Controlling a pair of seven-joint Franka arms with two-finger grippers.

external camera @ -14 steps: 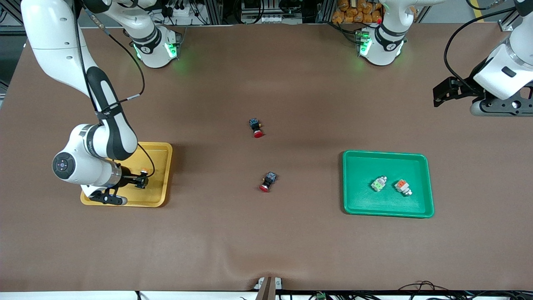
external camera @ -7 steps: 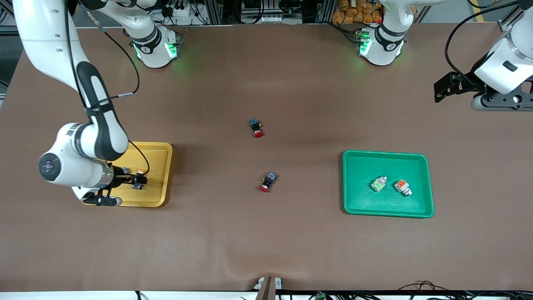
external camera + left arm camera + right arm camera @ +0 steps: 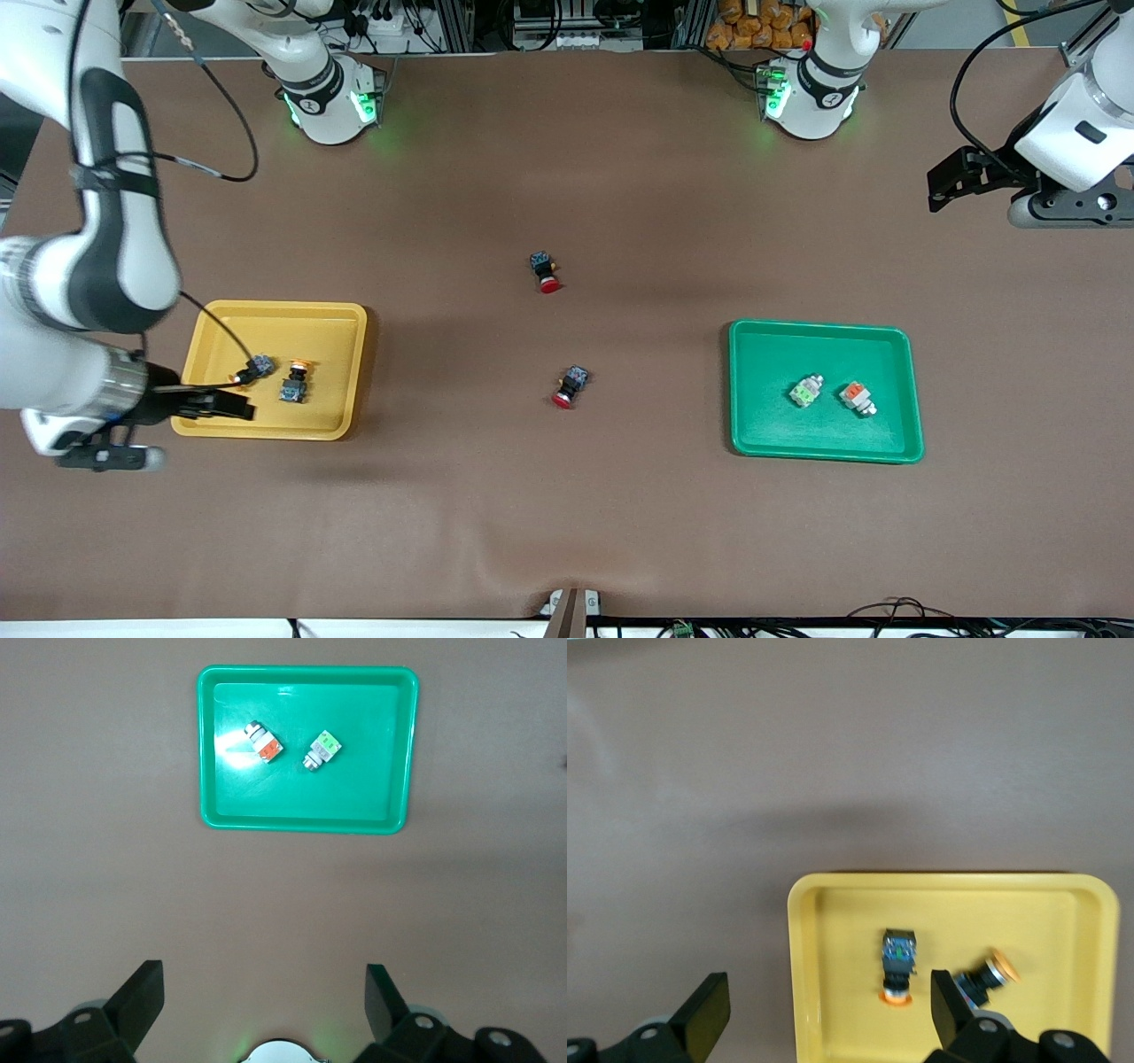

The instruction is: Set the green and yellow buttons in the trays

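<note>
Two dark-bodied buttons with orange-yellow caps lie in the yellow tray (image 3: 337, 354): one (image 3: 293, 383) toward the table's middle, the other (image 3: 256, 366) beside it. Both show in the right wrist view (image 3: 898, 966) (image 3: 988, 973), in the tray (image 3: 833, 992). My right gripper (image 3: 239, 403) (image 3: 830, 992) is open and empty, over the tray's edge nearest the front camera. The green tray (image 3: 771, 416) (image 3: 354, 797) holds the pale green-block button (image 3: 805, 391) (image 3: 322, 750) and the pale orange-block button (image 3: 856, 396) (image 3: 263, 743). My left gripper (image 3: 937, 188) (image 3: 264, 979) is open and empty, high over bare table at the left arm's end.
Two dark-bodied switches with red caps lie mid-table: one (image 3: 545, 271) nearer the robot bases, one (image 3: 570, 387) nearer the front camera. The brown mat (image 3: 567, 514) has a shallow ripple near its front edge.
My right gripper let go of the second orange-capped button in the yellow tray, rose and drew back toward the right arm's end. The left arm barely moved.
</note>
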